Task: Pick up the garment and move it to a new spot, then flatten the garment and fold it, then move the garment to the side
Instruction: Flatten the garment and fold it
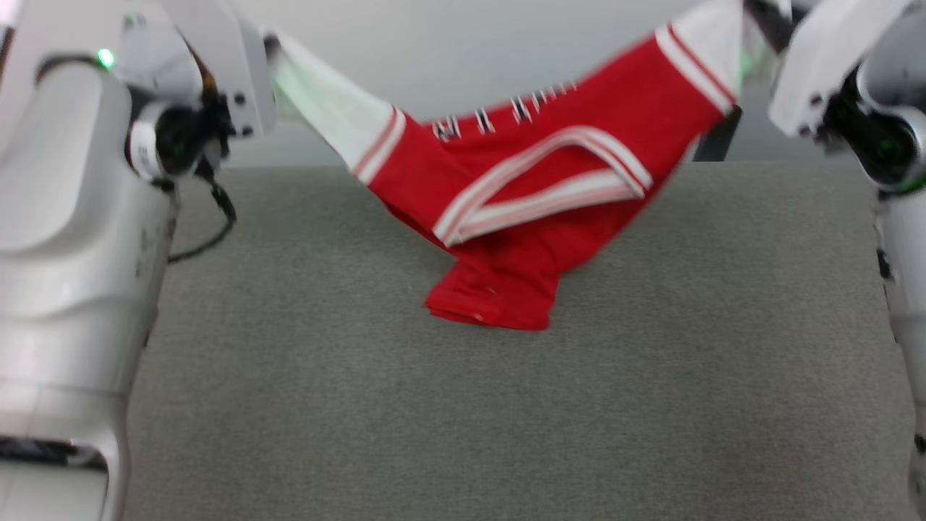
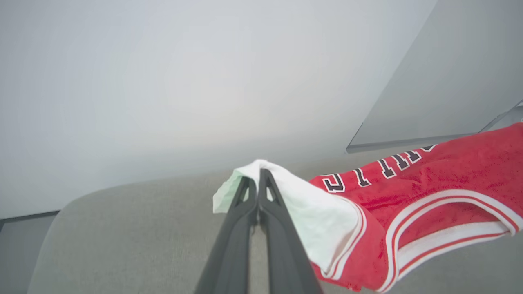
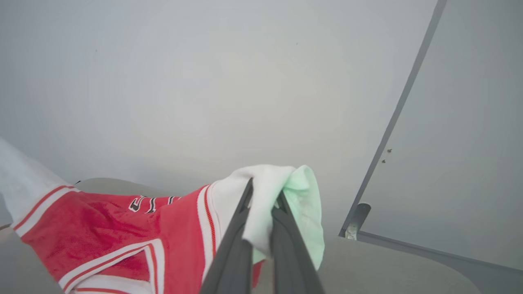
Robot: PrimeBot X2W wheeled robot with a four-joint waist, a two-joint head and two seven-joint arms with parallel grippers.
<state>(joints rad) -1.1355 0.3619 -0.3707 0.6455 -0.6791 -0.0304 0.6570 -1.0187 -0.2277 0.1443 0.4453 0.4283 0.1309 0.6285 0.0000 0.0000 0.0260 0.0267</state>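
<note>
The garment (image 1: 535, 217), a red jersey with white sleeves, striped trim and black lettering, hangs stretched between my two raised arms, its lower edge resting on the grey table (image 1: 463, 405). My left gripper (image 2: 257, 179) is shut on one white sleeve (image 2: 310, 208). My right gripper (image 3: 263, 196) is shut on the other white sleeve (image 3: 269, 192). In the head view the sleeves (image 1: 325, 108) run up to the pale wrists at the top left and top right, where the fingers are hidden. The red body (image 2: 429, 196) sags in the middle.
The grey cloth-covered table (image 1: 289, 325) spreads below the hanging jersey. A pale wall (image 1: 463, 58) stands behind its far edge. My left forearm (image 1: 65, 253) and right forearm (image 1: 904, 217) flank the table's sides. A black cable (image 1: 217, 217) hangs by the left wrist.
</note>
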